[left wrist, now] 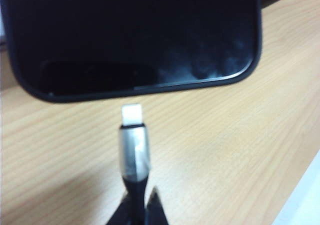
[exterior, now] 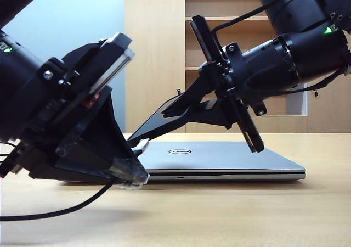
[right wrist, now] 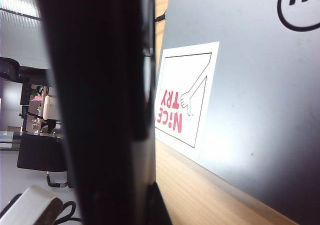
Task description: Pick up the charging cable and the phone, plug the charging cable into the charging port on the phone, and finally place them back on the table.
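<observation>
The charging cable (left wrist: 134, 155) sits clamped in the left gripper (left wrist: 137, 207); the right gripper (exterior: 167, 111) clamps the phone (left wrist: 135, 35).

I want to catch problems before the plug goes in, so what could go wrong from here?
1. The charging cable's plug, in the left gripper, sits short of the phone edge; misaligned, it may scrape the case.
2. The right gripper holds the phone tilted above the laptop; pushing might slide it in the jaws.
</observation>
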Tool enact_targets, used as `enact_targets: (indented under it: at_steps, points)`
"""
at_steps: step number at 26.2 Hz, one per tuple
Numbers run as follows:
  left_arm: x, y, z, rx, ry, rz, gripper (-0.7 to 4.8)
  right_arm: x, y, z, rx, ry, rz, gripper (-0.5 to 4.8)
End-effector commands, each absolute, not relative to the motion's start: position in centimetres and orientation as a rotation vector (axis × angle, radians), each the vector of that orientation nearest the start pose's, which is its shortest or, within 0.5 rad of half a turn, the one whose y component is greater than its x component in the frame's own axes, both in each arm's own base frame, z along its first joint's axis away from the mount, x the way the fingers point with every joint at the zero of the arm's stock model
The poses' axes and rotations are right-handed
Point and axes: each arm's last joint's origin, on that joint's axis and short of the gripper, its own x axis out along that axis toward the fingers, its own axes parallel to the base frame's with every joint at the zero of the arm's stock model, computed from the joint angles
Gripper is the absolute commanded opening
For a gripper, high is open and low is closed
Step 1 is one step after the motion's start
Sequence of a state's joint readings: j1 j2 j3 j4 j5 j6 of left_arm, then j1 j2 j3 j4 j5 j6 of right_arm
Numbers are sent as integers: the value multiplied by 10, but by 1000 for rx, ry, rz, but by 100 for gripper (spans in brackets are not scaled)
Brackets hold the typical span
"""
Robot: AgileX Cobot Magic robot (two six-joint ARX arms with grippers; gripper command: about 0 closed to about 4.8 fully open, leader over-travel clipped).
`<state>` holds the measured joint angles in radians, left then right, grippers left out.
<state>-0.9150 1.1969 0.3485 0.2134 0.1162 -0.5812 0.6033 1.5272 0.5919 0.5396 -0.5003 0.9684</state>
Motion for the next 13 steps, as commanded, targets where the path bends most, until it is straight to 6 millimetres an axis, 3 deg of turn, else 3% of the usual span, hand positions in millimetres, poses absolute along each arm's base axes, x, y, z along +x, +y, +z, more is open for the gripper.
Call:
enact_targets:
  at_steps: [1, 13]
  points:
    - [125, -168, 150, -267, 859, -787, -6, 228, 180, 177, 827, 857, 832, -5]
    - [125, -168, 150, -268, 858, -788, -6, 226, 183, 177, 799, 850, 854, -5]
